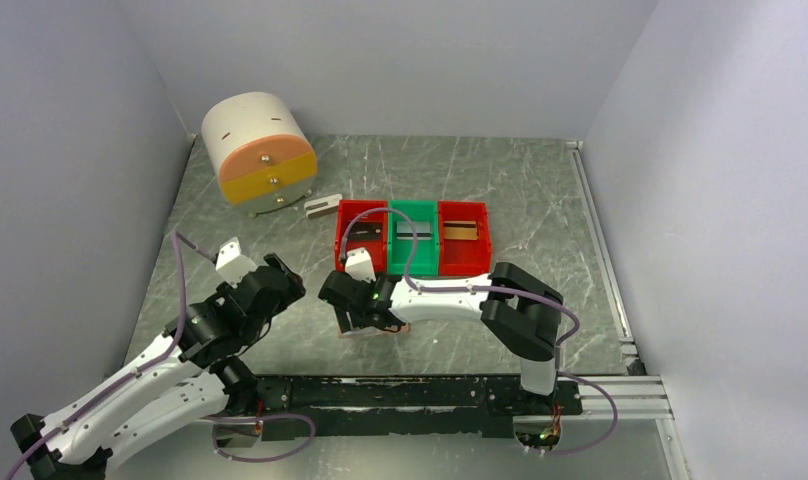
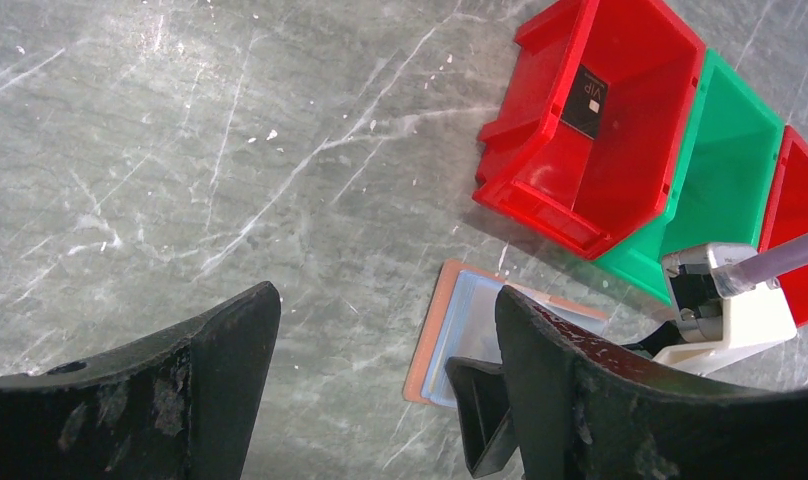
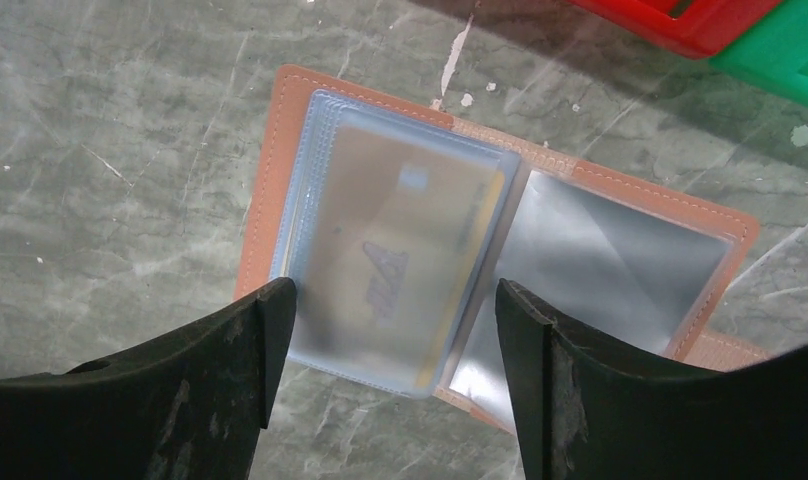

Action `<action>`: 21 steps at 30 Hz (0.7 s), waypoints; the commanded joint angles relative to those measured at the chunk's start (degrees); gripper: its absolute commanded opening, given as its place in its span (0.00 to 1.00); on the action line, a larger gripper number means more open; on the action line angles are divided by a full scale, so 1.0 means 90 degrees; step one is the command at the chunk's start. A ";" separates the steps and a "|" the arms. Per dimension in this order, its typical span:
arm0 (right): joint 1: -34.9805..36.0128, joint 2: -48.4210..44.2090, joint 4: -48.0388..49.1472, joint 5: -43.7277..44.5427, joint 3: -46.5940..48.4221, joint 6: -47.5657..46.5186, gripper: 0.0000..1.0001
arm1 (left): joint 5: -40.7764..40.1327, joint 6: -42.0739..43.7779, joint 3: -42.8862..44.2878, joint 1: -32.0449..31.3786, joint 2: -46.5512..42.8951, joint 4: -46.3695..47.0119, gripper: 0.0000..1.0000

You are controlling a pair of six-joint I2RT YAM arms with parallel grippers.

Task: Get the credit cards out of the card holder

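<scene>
One card left in pocket – R gripper poised over holder.
Bin row (image 1: 465, 265) is our ref: L gripper (image 2: 385, 300) hangs spread, empty, off to its left; R gripper (image 3: 390, 300), jaws apart w/ nothing held, hovers just in front of it over the card holder (image 3: 500, 250), which lies open flat. The pale, yellow-striped credit card (image 3: 400, 260) sits in the clear pocket farther from the bins. Next, we judge: pinch the card edge and slide it out w/o dragging the holder.

From above, the card holder (image 1: 398, 326) is mostly hidden by the right tool (image 1: 365, 320), and the print on the pale, yellow-striped card (image 3: 400, 250) is seen only blurred.
</scene>
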 commanded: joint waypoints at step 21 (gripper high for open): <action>-0.0577 -0.0508 0.1400 -0.1266 -0.1122 0.0460 0.49 | 0.0034 0.0281 -0.0042 0.0037 0.0317 0.0239 0.84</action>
